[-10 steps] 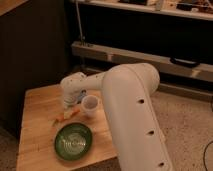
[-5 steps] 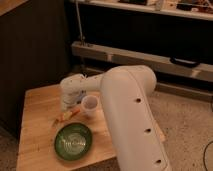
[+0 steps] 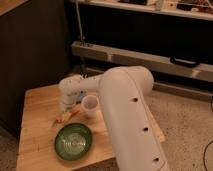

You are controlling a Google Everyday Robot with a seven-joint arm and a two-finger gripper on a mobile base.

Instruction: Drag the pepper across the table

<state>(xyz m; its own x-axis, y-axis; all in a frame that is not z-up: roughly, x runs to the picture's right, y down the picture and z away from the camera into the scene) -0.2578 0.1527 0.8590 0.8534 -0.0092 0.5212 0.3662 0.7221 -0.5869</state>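
The pepper (image 3: pixel 68 116) is a slim orange tapered piece lying on the light wooden table (image 3: pixel 37 125), just behind the green bowl. My gripper (image 3: pixel 66 109) is at the end of the big white arm, low over the table, directly above the pepper's middle. A white cup (image 3: pixel 90 106) stands right beside the gripper, to its right. The arm's wrist hides the fingers.
A green bowl (image 3: pixel 73 142) sits near the table's front edge, just in front of the pepper. My white arm (image 3: pixel 127 115) covers the table's right half. A dark cabinet wall stands to the left, and a metal shelf rail (image 3: pixel 140 59) runs behind.
The gripper and arm have shifted slightly left, and the pepper lies about where it was.
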